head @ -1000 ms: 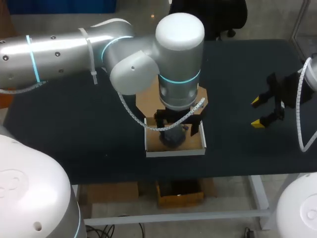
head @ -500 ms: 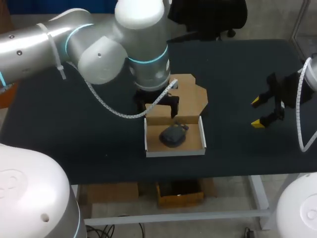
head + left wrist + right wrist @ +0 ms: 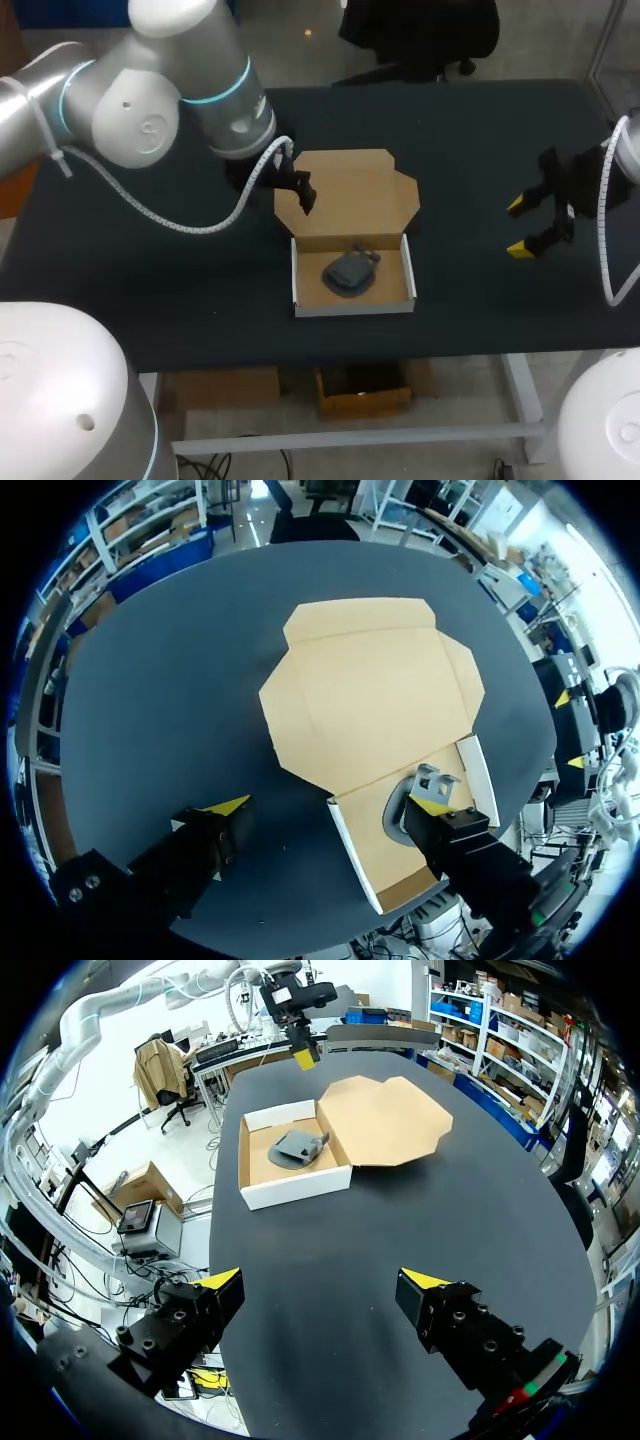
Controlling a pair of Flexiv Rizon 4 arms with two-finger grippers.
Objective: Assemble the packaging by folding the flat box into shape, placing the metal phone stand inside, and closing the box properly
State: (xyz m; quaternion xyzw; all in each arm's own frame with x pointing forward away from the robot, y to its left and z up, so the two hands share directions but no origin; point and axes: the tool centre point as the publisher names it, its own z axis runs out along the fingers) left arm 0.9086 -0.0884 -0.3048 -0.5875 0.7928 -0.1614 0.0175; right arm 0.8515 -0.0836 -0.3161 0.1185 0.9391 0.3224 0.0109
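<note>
Pulled back leftward off the box, the left gripper hangs at the flat lid's left edge, fingers apart and empty. One metal phone stand lies inside the single open box. The right gripper, second of two, sits well apart, fingers also spread.

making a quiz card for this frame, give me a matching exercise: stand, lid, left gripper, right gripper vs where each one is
1 stand
2 lid
3 left gripper
4 right gripper

a over bare table, far from the box
b lying flat and open
c at the lid's edge
d inside the box

Pairs: 1-d, 2-b, 3-c, 4-a
</note>
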